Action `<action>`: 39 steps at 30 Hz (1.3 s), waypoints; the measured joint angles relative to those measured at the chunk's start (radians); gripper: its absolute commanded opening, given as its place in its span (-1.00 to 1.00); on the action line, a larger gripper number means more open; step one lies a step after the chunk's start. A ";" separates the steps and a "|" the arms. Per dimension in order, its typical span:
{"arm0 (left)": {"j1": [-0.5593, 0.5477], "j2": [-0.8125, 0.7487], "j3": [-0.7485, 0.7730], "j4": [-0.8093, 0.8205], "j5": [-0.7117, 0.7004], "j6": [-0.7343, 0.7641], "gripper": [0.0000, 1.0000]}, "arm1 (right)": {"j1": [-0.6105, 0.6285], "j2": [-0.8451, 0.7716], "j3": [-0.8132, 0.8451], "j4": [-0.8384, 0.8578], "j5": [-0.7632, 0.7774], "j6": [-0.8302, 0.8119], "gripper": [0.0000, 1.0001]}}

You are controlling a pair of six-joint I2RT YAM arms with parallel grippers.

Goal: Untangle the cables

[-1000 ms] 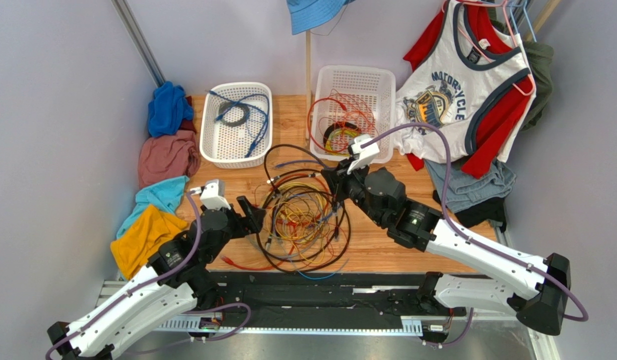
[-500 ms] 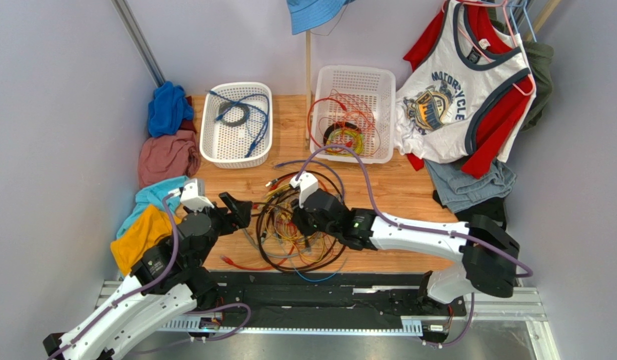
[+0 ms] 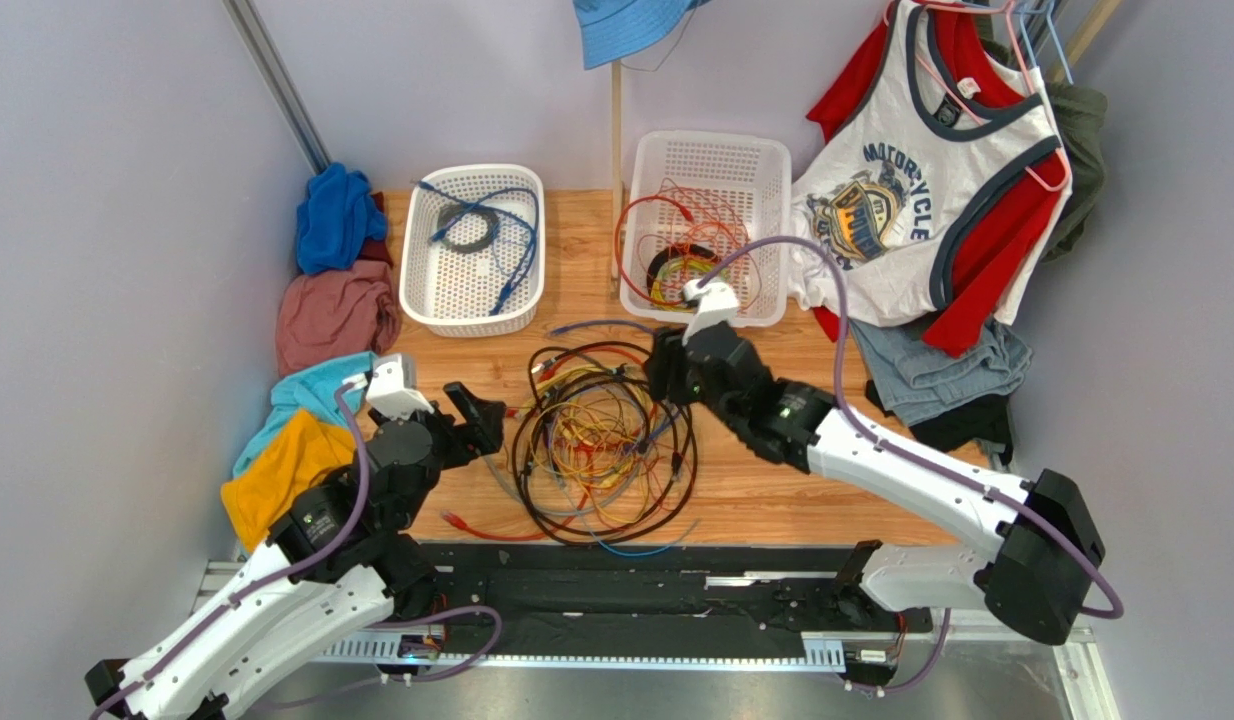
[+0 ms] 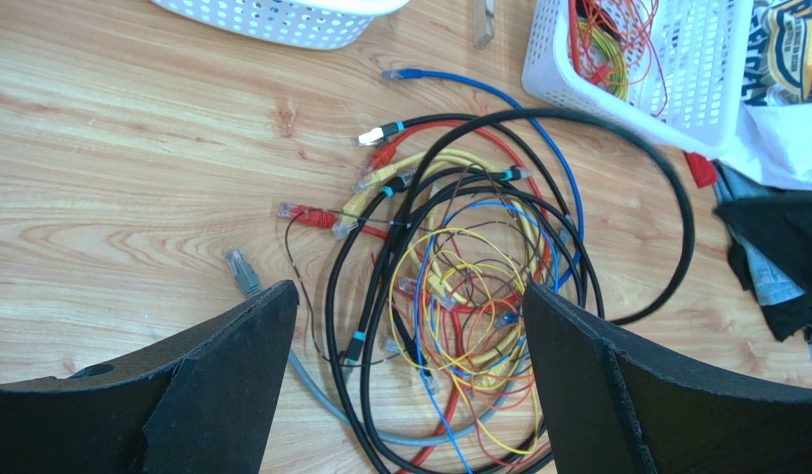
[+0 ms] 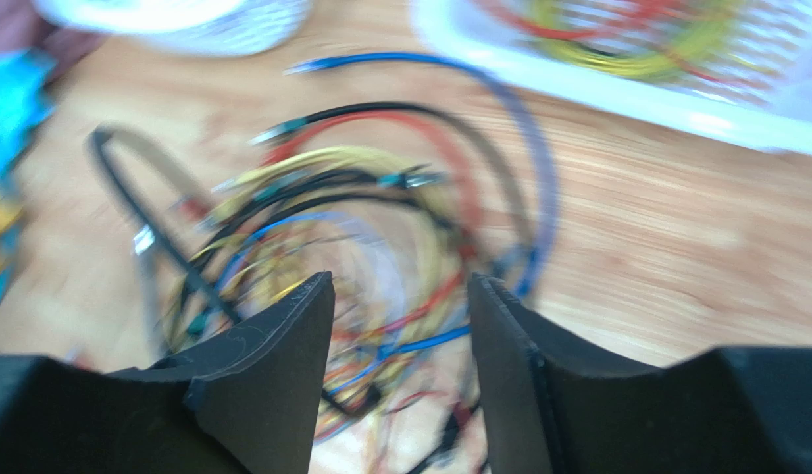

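Writing: the white tank top (image 3: 909, 180) hanging at the far right carries a printed emblem with "MOTORCYCLE" arched over it; the smaller lettering under it is too small to read.
Other labels: no readable brand shows on the baskets or arms.
Left claw (image 3: 485, 417): spread wide, its two fingers well apart; nothing is between them. In its wrist view (image 4: 410, 296) the heap lies on the wood below the gap.
Left claw position: just beside the left edge of the heap; whether it touches a wire cannot be told.
Right claw (image 3: 661, 372): fingers parted, with nothing gripped. Its wrist view (image 5: 400, 281) is blurred, showing only loops of wire beneath the gap.
Right claw position: at the far right edge of the heap, near the right basket (image 3: 773, 225).
Cables (image 3: 601, 443): a tangled heap of black, blue, red, orange and yellow loops on the wooden table (image 3: 789, 375), between the two claws, with small plug ends sticking out at the left and far sides.
Left basket (image 3: 428, 300): holds a loose blue wire and a small dark ring coil (image 3: 466, 228).
Right basket contents: thin red and orange wires over a yellow-green and black coil (image 3: 676, 275).
Left edge: bundled cloths in blue (image 3: 338, 218), pink (image 3: 335, 315) and orange-yellow (image 3: 285, 480).
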 measured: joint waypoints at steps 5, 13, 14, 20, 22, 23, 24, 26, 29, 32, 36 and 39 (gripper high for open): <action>0.000 0.021 0.000 0.012 0.022 0.000 0.86 | -0.240 0.092 -0.026 -0.002 -0.032 0.060 0.01; 0.000 0.021 -0.013 0.030 0.044 -0.001 0.86 | -0.276 0.290 -0.031 0.003 -0.073 0.072 0.03; 0.000 0.021 -0.018 0.033 0.048 -0.001 0.86 | -0.276 0.312 -0.030 0.006 -0.075 0.071 0.03; 0.000 0.021 -0.030 0.038 0.061 -0.002 0.86 | -0.280 0.460 0.021 0.011 -0.081 0.067 0.03; 0.000 0.021 -0.031 0.038 0.063 -0.002 0.86 | -0.280 0.484 0.039 0.017 -0.081 0.064 0.03; 0.000 0.021 -0.032 0.038 0.064 -0.002 0.86 | -0.280 0.496 0.048 0.019 -0.080 0.063 0.03; 0.000 0.021 -0.032 0.039 0.064 -0.002 0.86 | -0.280 0.509 0.059 0.021 -0.078 0.061 0.03; 0.000 0.021 -0.032 0.039 0.064 -0.002 0.86 | -0.280 0.537 0.089 0.023 -0.072 0.053 0.01; 0.000 0.021 -0.036 0.043 0.064 -0.001 0.86 | -0.283 0.584 0.135 0.024 -0.068 0.043 -0.02; 0.000 0.025 -0.036 0.044 0.064 -0.001 0.86 | -0.287 0.607 0.155 0.039 -0.060 0.036 -0.03; 0.000 0.035 -0.037 0.048 0.064 0.000 0.86 | -0.288 0.603 0.141 0.069 -0.058 0.036 0.00; 0.000 0.051 -0.038 0.060 0.065 0.000 0.86 | -0.288 0.573 0.106 0.082 -0.059 0.037 0.06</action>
